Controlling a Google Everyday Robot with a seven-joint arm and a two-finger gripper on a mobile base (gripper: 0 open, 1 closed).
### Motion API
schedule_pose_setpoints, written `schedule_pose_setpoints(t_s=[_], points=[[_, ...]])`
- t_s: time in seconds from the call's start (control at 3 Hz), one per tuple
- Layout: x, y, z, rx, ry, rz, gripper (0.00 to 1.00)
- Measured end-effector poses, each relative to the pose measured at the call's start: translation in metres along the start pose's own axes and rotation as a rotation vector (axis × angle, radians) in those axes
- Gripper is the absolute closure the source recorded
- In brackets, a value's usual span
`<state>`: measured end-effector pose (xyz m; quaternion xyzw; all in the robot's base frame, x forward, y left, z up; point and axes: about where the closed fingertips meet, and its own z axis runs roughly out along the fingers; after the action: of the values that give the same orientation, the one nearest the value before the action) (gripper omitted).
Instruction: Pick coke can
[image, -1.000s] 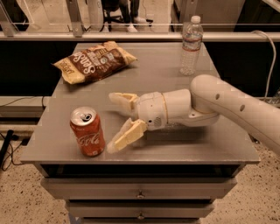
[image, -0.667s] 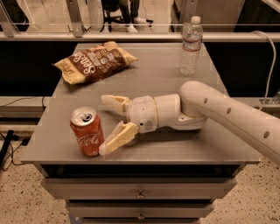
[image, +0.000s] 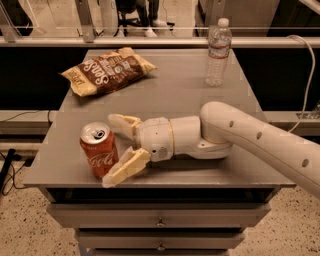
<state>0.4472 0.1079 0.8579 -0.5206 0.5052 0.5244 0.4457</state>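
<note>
The coke can (image: 99, 150) is red with white script and a silver top. It stands upright near the front left corner of the grey table (image: 180, 90). My gripper (image: 114, 150) comes in from the right, low over the table, and is open. One cream finger lies just behind the can and the other just in front of it, so the can's right side sits between the fingertips (image: 122, 169). I cannot tell whether the fingers touch the can.
A brown chip bag (image: 107, 71) lies at the back left of the table. A clear plastic water bottle (image: 218, 51) stands at the back right. My white arm (image: 250, 140) crosses the table's front right. Drawers (image: 160, 220) sit below the front edge.
My gripper has moved left toward the can. Its open fingers now reach around the can's right side. The can, bag and bottle have not moved.
</note>
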Motion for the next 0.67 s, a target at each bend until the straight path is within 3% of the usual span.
schedule_pose_setpoints(t_s=[0.33,0.67], points=[[-0.0016,0.0132,0.0052,0.021,0.019,-0.016,0.03],[-0.0019,0.0180,0.0099,0.027,0.030,-0.024,0.25]])
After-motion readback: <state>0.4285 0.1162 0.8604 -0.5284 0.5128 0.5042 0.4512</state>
